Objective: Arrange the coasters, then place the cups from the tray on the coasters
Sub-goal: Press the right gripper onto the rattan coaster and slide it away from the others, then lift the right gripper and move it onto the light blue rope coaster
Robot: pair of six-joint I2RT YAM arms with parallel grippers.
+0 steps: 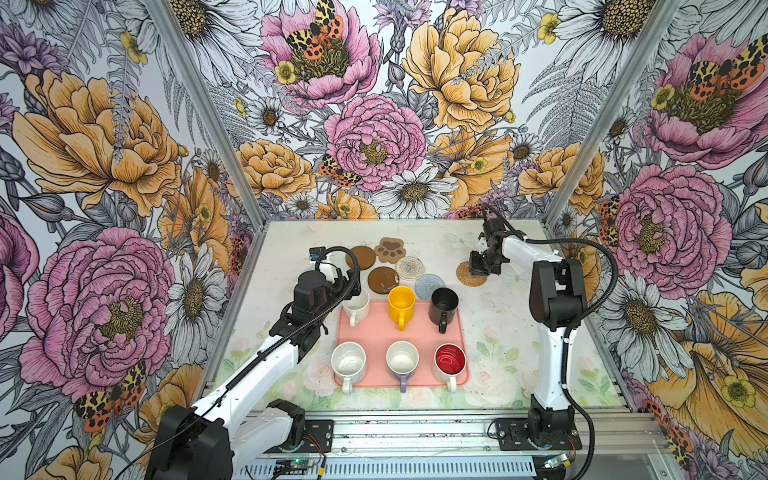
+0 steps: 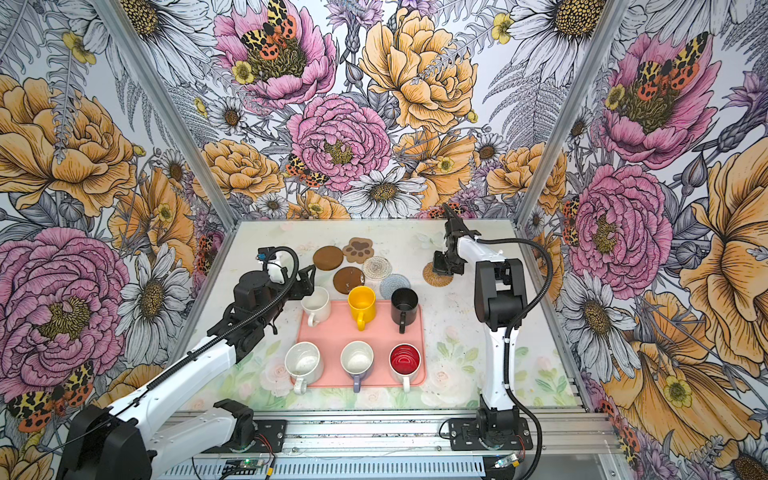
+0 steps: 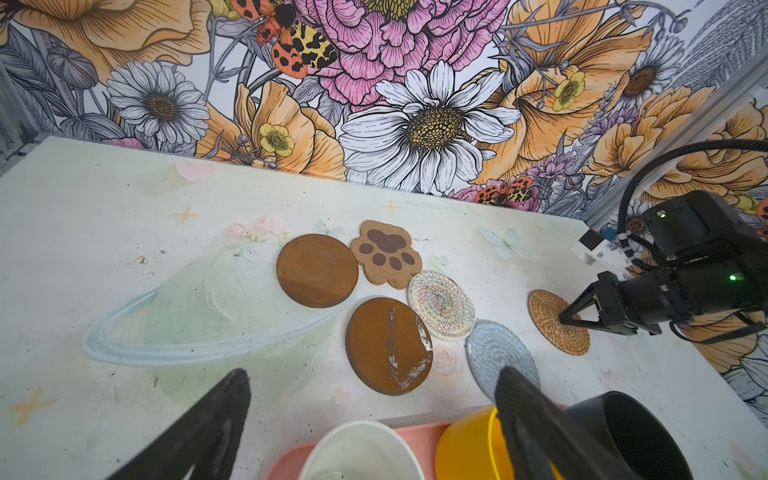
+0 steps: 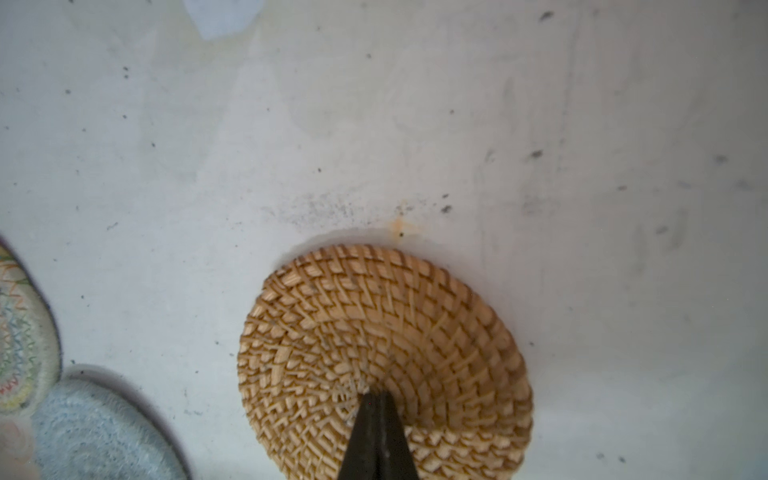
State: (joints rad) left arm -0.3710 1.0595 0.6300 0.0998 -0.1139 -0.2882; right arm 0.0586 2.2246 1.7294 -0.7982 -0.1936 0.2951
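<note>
A pale tabletop (image 1: 498, 332), printed with faint pastel roses and leaves and flecked with dark specks, fills the booth floor. The left wrist view shows a washed-out ringed planet drawing (image 3: 199, 324) and a small pink heart (image 3: 195, 170) on it. Bold floral wallpaper panels (image 1: 374, 137) with moths rise on three sides, joined by slanting aluminium corner posts (image 1: 199, 104). A ribbed aluminium rail (image 1: 415, 436) runs along the front edge, with a small green-lit circuit board (image 1: 297, 462) below it.

Colours you've got: tray (image 1: 374, 332) salmon pink. Plain mug (image 1: 356, 306) white, yellow mug (image 1: 402, 306), black mug (image 1: 444, 308), speckled mug (image 1: 348, 362) white with dark flecks, lavender mug (image 1: 402, 360) white inside, red-lined mug (image 1: 450, 360) white outside.

Far brown disc (image 3: 317, 271) dark brown. Near brown disc (image 3: 388, 345) the same, scuffed white. Paw coaster (image 3: 386, 254) tan with brown pads. Zigzag coaster (image 3: 441, 305) pale, multicolour. Woven coaster (image 3: 496, 353) pale blue. Rattan coaster (image 3: 552, 322) tan.
</note>
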